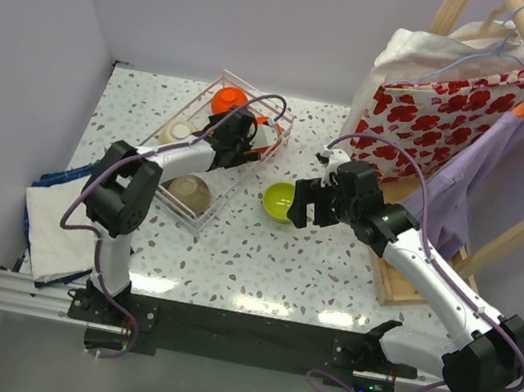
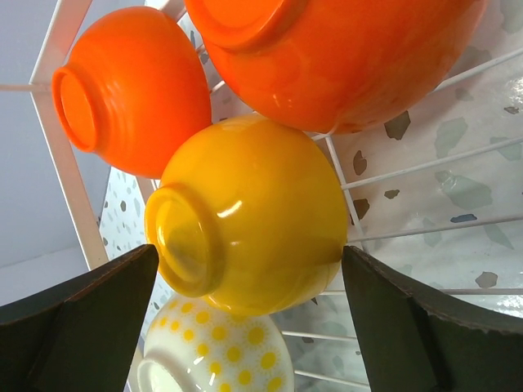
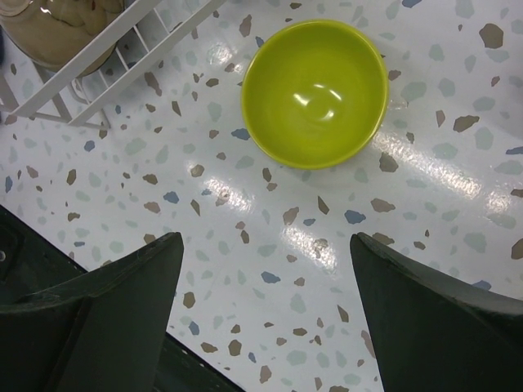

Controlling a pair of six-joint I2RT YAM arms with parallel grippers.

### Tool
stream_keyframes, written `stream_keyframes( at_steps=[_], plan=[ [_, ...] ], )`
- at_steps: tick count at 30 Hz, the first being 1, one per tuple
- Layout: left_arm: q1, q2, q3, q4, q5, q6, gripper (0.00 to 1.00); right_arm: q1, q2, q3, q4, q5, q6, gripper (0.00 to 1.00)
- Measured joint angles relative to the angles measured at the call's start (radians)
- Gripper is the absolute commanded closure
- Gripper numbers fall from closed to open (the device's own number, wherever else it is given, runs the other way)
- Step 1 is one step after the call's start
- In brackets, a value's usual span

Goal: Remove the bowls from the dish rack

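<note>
Bowls in view: six in all – two orange, one yellow, one cream, one tan, one green
Dish rack (image 1: pixel 245 178): one, white wire, on the left half of the speckled table (image 3: pixel 245 204)
Orange: first orange bowl (image 2: pixel 131 90) and second orange bowl (image 2: pixel 343 57), both in the rack, side by side at its far end
Yellow: yellow bowl (image 2: pixel 261 212) in the rack, tipped with its foot ring toward the wrist camera, pressed up against both orange ones
Cream: cream bowl (image 2: pixel 216 355) with yellow flowers, in the rack, just under the yellow one in the wrist view
Tan: tan bowl (image 1: pixel 192 192) in the near end of the rack
Green: green bowl (image 3: pixel 315 90) out of the rack, upright on the table just right of it
Left gripper (image 2: pixel 243 273): spread to its widest inside the rack, one finger on each side of the yellow bowl – whether they touch it I cannot tell
Right gripper (image 3: pixel 265 241): spread wide, holding nothing, above bare table just short of the green bowl
</note>
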Motion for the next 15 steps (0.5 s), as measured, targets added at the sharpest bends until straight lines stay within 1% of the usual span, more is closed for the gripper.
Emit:
stream_keyframes(
  at_steps=[8, 15],
  plan=[
    [-0.003, -0.002, -0.011, 0.018, -0.026, 0.017, 0.0, 0.0, -0.003, -0.008, 0.004, -0.003, 0.0, 0.12],
    [0.001, -0.016, -0.014, 0.009, 0.004, 0.087, 0.0, 0.0, -0.003, -0.01, 0.005, -0.003, 0.001, 0.12]
  ],
)
